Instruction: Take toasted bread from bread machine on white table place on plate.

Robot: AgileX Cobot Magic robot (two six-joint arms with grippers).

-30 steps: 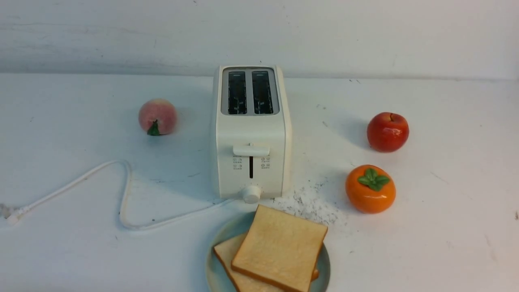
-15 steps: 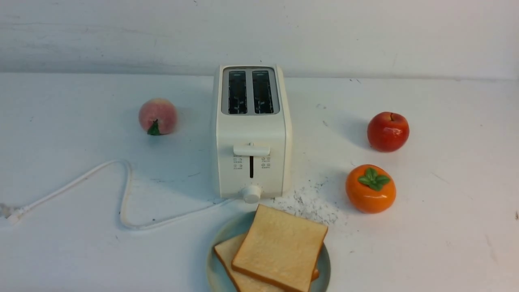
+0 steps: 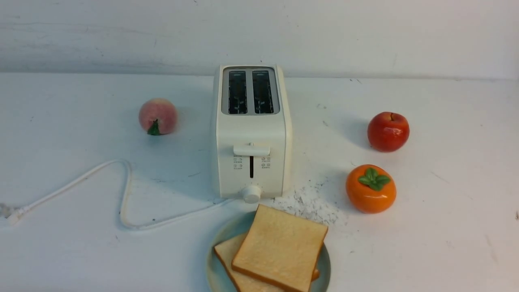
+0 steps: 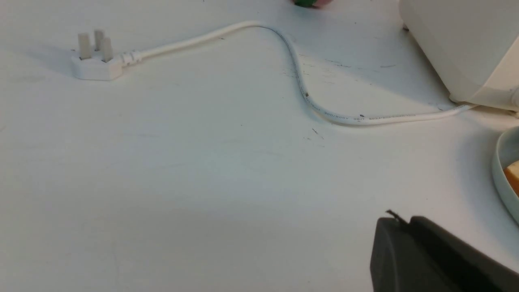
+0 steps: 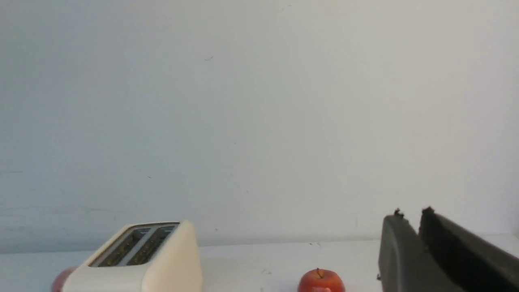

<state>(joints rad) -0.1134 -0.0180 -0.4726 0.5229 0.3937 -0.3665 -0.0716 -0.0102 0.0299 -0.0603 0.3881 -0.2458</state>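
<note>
White table (image 3: pixel 405 259): one plate (image 3: pixel 215 269), two bread slices (image 3: pixel 279 247); both arms' fingers (image 4: pixel 389 251) nearly closed, empty.

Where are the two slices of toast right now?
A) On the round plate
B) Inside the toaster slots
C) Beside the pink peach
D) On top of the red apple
A, because both slices of toast lie on the plate, one partly over the other, and the toaster's slots show no bread.

Dark grey, blurred jaws (image 4: pixel 401 221) with long tapering fingers (image 5: pixel 395 251), small black nubs at their tips
</note>
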